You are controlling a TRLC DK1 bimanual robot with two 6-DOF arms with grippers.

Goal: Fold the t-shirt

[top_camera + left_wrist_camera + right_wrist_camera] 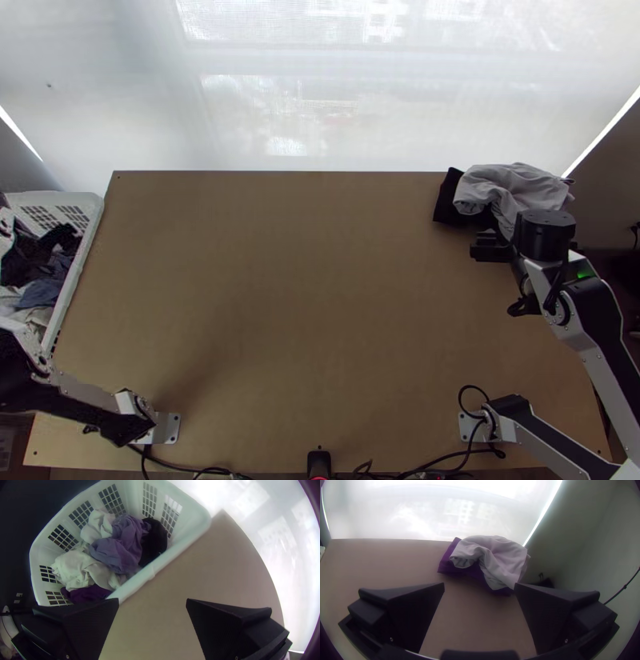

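Observation:
At the table's far right corner a light grey cloth [512, 190] lies bunched on top of a dark one [450, 200]. My right gripper [490, 246] is just on the near side of this pile in the top view. In the right wrist view the pale cloth [496, 558] rests on a purple cloth [448, 563], beyond my right gripper [479, 586], whose fingers stand wide apart and hold nothing. My left gripper [152, 600] is open too, over the table's edge by the basket. No cloth lies spread on the table.
A white laundry basket [76, 280] with several crumpled clothes, among them a purple-blue one [121, 546], stands along the left edge of the wooden table [312, 304]. Black cables [432, 462] run along the near edge, beside a small black device [318, 462].

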